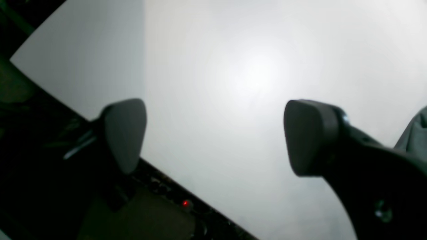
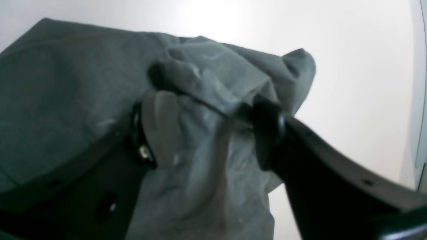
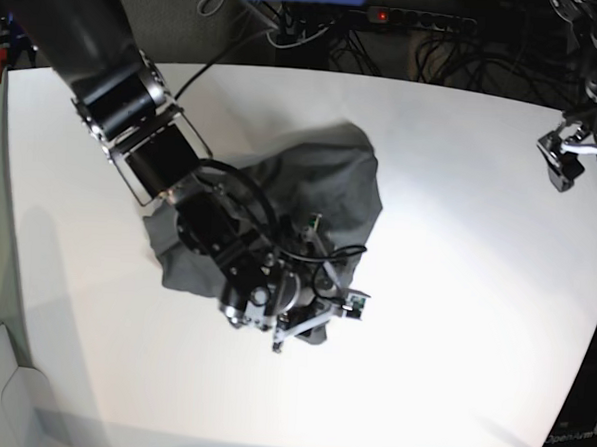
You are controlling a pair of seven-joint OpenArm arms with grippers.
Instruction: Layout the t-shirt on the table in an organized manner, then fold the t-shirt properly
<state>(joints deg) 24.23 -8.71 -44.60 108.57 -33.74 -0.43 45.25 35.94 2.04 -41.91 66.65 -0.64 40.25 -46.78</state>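
Base view is showing the t-shirt (image 3: 310,199) sitting in a rumpled dark heap near the middle of the white worktop (image 3: 454,322), nowhere near laid out yet. The right pincer (image 3: 308,319) is working at the heap's near edge, with most of the shirt lying behind it and back along its arm.

From the right wrist view, that right pincer (image 2: 213,130) is straddling a bunched ridge of charcoal cloth. A fold is filling the gap between the two fingers (image 2: 163,130), so they're sitting fairly wide with fabric between them. Honestly I can't tell if it's properly clamped or only closing in; the shot is blurry and the cloth is draping over the far finger. My guess is it's going for an edge or a sleeve so it can drag the shirt out flat.

Meanwhile the left pincer (image 3: 562,162) is hanging way off at the far corner of the worktop, well apart from the shirt. In its own wrist view, the left pincer (image 1: 213,136) is gaping wide with nothing but bare worktop (image 1: 233,66) between the fingers. Probably parked there to keep clear while the other arm sorts the heap.
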